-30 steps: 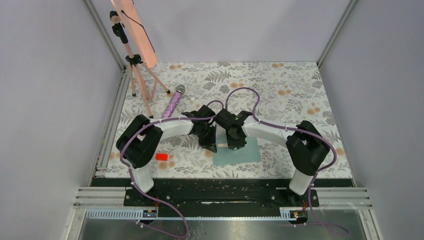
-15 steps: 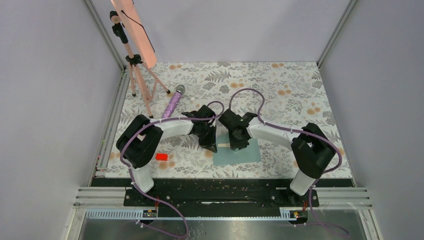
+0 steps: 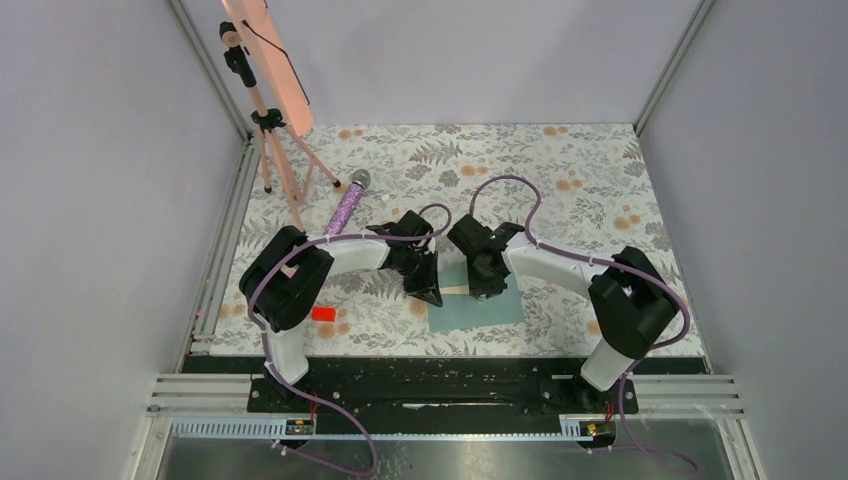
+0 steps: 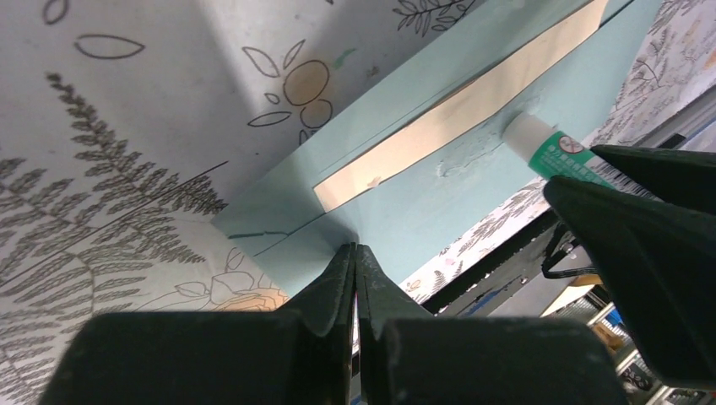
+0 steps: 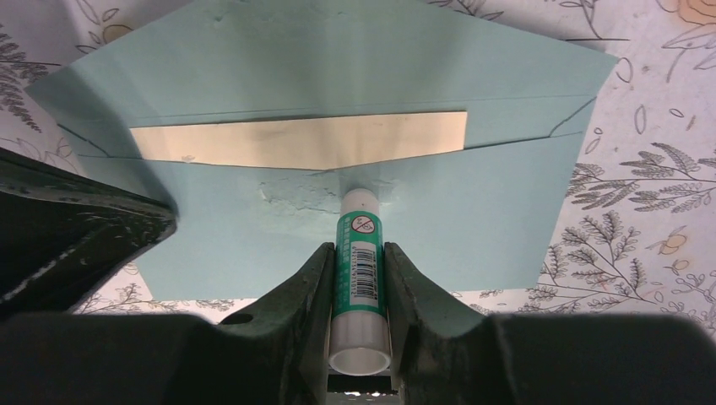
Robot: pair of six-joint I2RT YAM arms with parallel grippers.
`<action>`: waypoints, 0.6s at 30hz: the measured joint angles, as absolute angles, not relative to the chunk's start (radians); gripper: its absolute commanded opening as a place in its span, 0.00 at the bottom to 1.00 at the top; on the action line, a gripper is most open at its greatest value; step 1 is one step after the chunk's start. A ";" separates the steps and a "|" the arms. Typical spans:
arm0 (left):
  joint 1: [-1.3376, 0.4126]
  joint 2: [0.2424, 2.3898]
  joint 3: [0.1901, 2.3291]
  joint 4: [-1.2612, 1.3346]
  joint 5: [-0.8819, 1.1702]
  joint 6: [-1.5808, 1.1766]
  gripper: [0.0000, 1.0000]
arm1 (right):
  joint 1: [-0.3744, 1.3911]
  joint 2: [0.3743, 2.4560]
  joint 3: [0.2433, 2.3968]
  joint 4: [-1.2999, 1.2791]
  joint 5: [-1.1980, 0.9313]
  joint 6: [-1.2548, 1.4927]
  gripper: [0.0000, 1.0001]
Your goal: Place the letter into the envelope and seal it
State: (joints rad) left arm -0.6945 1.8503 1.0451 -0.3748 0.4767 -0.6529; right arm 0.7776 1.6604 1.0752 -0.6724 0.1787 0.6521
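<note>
While the glue stick (image 5: 358, 283) is pinched between the 2 fingers of the right gripper (image 5: 359, 251), its white tip is pressed onto the envelope (image 5: 473, 224), just below the V-notch of the pocket mouth. A wet, wrinkled smear (image 5: 295, 190) can be seen beside the tip.

The envelope is laid flat on the floral table (image 3: 560, 160), near the front edge and between the 2 arms. Its flap (image 5: 371, 59) is folded open toward the far side. The letter (image 5: 295, 139) is tucked into the pocket, and only 1 tan strip is shown above the mouth.

At the envelope's left end the left gripper (image 4: 355, 253) is set down, its fingers pressed together with no gap seen. The tips are touching the paper on the pocket front, below the mouth, so the sheet is judged to be pinned, not pinched.

Insertion is judged done, gluing under way, sealing not yet done.

The paper is judged light, thin and limp. It could easily be dragged or creased by the sticky tip, and it is softened where wetted, so a hold-down at 1 end is needed. For closing, the flap is best taken at its free point or pushed flat from the fold, and the glued patch is best left untouched.
</note>
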 measured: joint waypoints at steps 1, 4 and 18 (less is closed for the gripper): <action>-0.694 1.855 1.045 -0.368 0.487 -0.657 0.00 | 0.778 1.665 1.081 -0.674 0.172 0.652 0.00; -0.693 1.862 1.045 -0.355 0.508 -0.664 0.00 | 0.785 1.689 1.110 -0.678 0.156 0.654 0.00; -0.619 1.818 0.939 -0.258 0.566 -0.698 0.00 | 0.798 1.711 1.127 -0.651 0.133 0.671 0.00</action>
